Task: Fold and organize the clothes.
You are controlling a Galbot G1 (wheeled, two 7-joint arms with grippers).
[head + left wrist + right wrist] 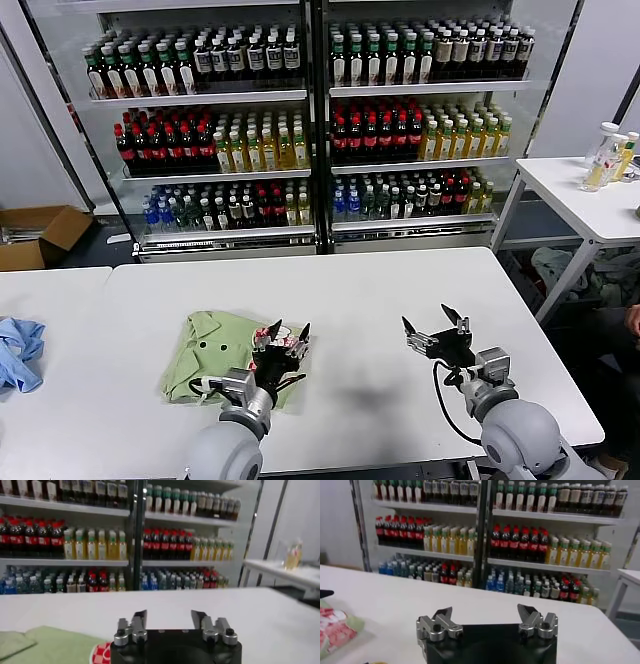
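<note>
The light green T-shirt lies partly folded on the white table, left of centre, with small dark dots and a red-and-white print showing. My left gripper hovers open and empty just above the shirt's right edge. In the left wrist view the left gripper is open, with the green shirt and a bit of print below it. My right gripper is open and empty above bare table, well right of the shirt. In the right wrist view the right gripper is open, and the shirt's print shows at one edge.
A light blue cloth lies at the far left on a second table. Glass-fronted drink coolers stand behind. A cardboard box sits on the floor at the left. A side table with bottles stands at the right.
</note>
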